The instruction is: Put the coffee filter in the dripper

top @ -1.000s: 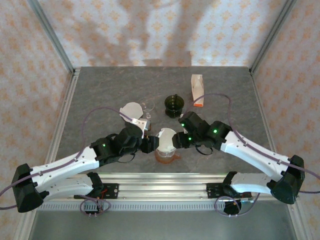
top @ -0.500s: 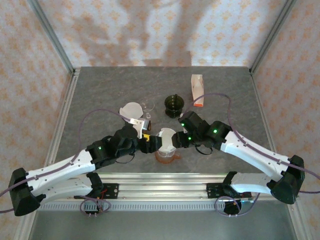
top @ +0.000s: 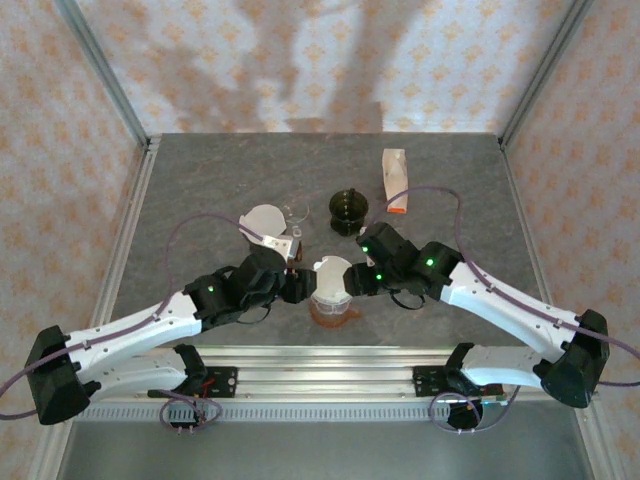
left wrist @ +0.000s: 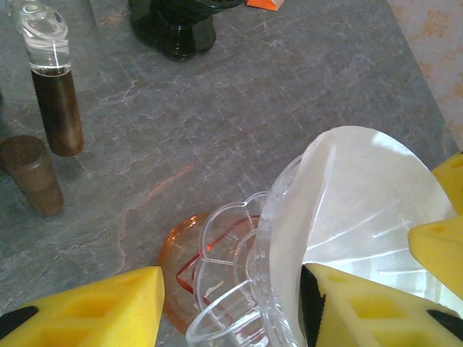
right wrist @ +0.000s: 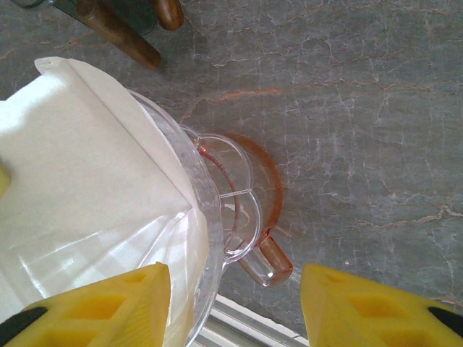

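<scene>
The clear dripper (top: 331,305) with an orange base stands near the table's front edge. The white coffee filter (top: 331,276) sits inside its cone, its upper edge rising above the rim. My left gripper (top: 303,287) is at the dripper's left side and stands open astride the wall (left wrist: 231,278): one pad (left wrist: 362,307) lies inside against the filter (left wrist: 362,195), the other (left wrist: 87,311) is clear of the base. My right gripper (top: 357,283) is open on the opposite side (right wrist: 235,275), one pad (right wrist: 101,307) on the filter (right wrist: 79,159), the other (right wrist: 383,307) beyond the dripper's handle (right wrist: 268,262).
A dark green cup (top: 348,208) stands behind the dripper. A glass vessel with wooden handle and a white disc (top: 268,222) sits back left. A white carton with an orange end (top: 394,178) lies back right. The metal rail (top: 320,378) runs along the front.
My left gripper drew back a little to the left and opened wider, then returned to the dripper's rim with narrower jaws. The right gripper stayed in place.
</scene>
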You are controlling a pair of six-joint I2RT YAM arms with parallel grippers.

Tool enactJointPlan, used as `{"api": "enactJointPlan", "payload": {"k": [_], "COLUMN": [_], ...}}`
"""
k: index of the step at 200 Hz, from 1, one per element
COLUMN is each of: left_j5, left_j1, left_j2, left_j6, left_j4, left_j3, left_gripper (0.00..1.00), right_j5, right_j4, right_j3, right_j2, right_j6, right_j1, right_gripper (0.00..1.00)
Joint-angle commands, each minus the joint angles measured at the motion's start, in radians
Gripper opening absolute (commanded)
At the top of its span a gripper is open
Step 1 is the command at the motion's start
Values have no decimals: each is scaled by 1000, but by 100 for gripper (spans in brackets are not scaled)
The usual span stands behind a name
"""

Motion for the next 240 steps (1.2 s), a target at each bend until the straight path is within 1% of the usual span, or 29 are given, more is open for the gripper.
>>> {"api": "enactJointPlan", "payload": {"k": [1,35,84,100,133,148,181,208,240], "left_j5": [-35,-18,5,6,9,12,15,15,14], "left_j1": [11,19,19,19,19,18,19,19,18], "left_j2": [-12,-11,-8,-10,-9,-7,-12,-12,-11], "left_j6": [-17,-36,-54,-57,-61,-64,-64,-64,-66], "left_j4": [-29,-12,13,16,24,27,28,26,25], "left_j3": [1,-16,-25,-27,-33,-33,-32,-34,-36], "left_gripper": [52,52,52,52,52,52,52,52,52], "right_j5": [27,30,44,51,66,69,86,78,77], "right_j4": [-5,-6,-16,-27,-39,-47,-74,-75,-77], "right_j3": [-2,3,64,93,121,126,137,137,149], "right_j2": [9,9,9,49,53,44,26,29,32], "right_j6": [4,3,-13,-19,-27,-30,-39,-42,-46], "right_j1": [7,6,7,6,7,7,7,7,8], "right_gripper": [51,51,59,60,60,56,40,29,21]}}
